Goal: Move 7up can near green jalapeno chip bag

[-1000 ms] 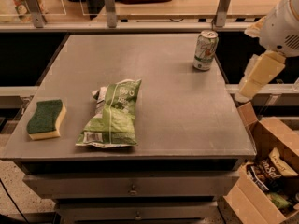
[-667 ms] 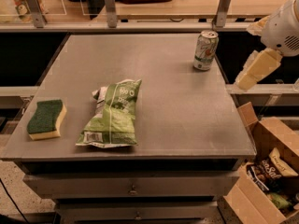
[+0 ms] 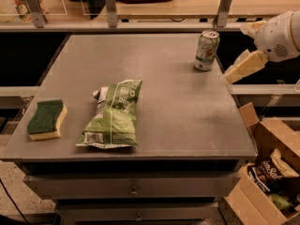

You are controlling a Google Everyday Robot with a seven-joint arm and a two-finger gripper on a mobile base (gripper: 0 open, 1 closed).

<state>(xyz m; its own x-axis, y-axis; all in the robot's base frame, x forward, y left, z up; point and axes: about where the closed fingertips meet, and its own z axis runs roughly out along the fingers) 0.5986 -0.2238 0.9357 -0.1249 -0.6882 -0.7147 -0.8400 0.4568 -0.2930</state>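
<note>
- gripper: at the right edge of the scene, off the right side of the table, hanging in the air at about can height. Cream-coloured tip points left and down toward the table's far-right corner.
- The claw is spread wide open.
- Claw holds nothing and touches nothing. It is near the 7up can but apart from it, with a clear gap between.
- 7up can: upright on the far-right part of the table, close to the right edge, silver top up, white-and-green side facing the camera.
- green jalapeno chip bag: lying flat on the near-left part of the table, long axis running near to far, crinkled, near end close to the front edge. Well apart from the can, diagonally across the table.
- sponge: yellow with green top, flat on the table at the near-left edge, just left of the bag, not touching it.
- cardboard box: open, on the floor right of the table, near corner of the scene. Holds several snack packets; exact kinds unreadable.
- drawers: two under the tabletop, both closed.
</note>
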